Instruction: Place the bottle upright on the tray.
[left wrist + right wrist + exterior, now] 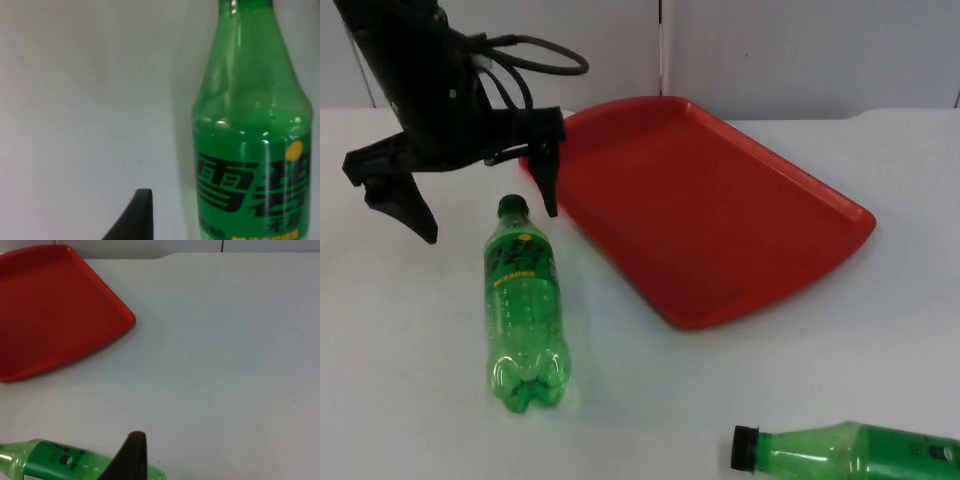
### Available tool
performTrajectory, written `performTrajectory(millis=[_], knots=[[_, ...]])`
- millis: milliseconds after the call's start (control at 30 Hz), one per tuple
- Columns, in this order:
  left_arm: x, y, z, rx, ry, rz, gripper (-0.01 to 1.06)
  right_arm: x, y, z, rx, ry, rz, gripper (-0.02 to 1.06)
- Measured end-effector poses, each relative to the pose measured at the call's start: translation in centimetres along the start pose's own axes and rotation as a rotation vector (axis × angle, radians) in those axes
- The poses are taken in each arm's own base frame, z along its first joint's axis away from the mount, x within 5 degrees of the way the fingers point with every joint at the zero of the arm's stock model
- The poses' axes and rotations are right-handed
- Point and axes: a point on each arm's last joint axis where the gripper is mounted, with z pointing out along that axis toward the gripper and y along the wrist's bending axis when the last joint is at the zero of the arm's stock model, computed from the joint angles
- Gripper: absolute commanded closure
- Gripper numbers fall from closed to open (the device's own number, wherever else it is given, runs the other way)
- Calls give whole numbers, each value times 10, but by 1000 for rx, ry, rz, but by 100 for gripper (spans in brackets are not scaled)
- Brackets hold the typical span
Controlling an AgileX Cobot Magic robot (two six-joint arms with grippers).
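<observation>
A white tabletop runs back to a grey partition wall with a vertical seam. A green plastic bottle with a black cap lies on its side at the tabletop's near edge.

Green bottle on white table, black fingertip beside

The white worktop carries 3 things. A red tray lies flat near the grey partition. Just beside its left edge, a green bottle lies on its side. A second green bottle lies at the near edge.
</observation>
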Motion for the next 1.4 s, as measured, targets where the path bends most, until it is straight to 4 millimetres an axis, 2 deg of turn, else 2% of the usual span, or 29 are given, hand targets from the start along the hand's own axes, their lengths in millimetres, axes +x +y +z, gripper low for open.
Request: performTrajectory(millis=[167, 433, 600, 833, 933, 967, 1000, 1100, 1167, 1200, 1367, 1400], knots=[[0, -4, 14, 0, 3, -9, 0, 0, 0, 0, 0, 0, 0, -1], [-1, -1, 55, -12, 44, -31, 0, 0, 0, 0, 0, 0, 0, -1], [-2, 0, 69, -13, 38, -35, 0, 0, 0, 0, 0, 0, 0, -1], [-1, 0, 80, -17, 50, -32, 0, 0, 0, 0, 0, 0, 0, -1], [0, -2, 80, -15, 48, -19, 6, 0, 0, 0, 0, 0, -7, -1], [0, -2, 80, -15, 48, -19, 15, 0, 0, 0, 0, 0, -7, -1], [0, -3, 80, -15, 49, -15, 15, 0, 0, 0, 0, 0, -2, -1], [1, -4, 80, -13, 52, -14, 29, 0, 0, 0, 0, 0, -2, -1], [2, -5, 81, -13, 54, -14, 47, 0, 0, 0, 0, 0, -2, -1], [2, -5, 81, -8, 56, -19, 47, 0, 0, 0, 0, 0, -2, -1], [2, -5, 83, -8, 66, -23, 96, 0, 0, 0, 0, 0, -2, -1], [3, -5, 83, -9, 70, -22, 96, 0, 0, 0, 0, 0, -2, -1]])
